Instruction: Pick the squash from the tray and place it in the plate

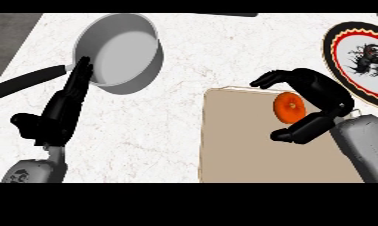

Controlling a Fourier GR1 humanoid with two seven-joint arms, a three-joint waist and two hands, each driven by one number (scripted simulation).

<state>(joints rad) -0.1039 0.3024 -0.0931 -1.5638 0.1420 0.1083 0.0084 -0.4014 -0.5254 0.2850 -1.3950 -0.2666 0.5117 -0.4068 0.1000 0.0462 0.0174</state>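
Observation:
An orange squash (289, 107) sits at the upper right of the tan tray (244, 150). My right hand (321, 97) arches over it, fingers curving past its top and thumb below it, enclosing the squash on the right side. Whether the squash still rests on the tray is unclear. The plate (343, 52), with a black and cream rim and a dark picture in its middle, lies at the right edge, beyond the hand. My left hand (63, 107) stands at the left with fingers straight and pointing up, holding nothing.
A grey pan (122, 52) with a black handle (29, 81) lies at the upper left, just beyond my left hand's fingertips. The white marbled counter (192, 60) spreads between pan, tray and plate. A dark strip lies at the counter's far edge.

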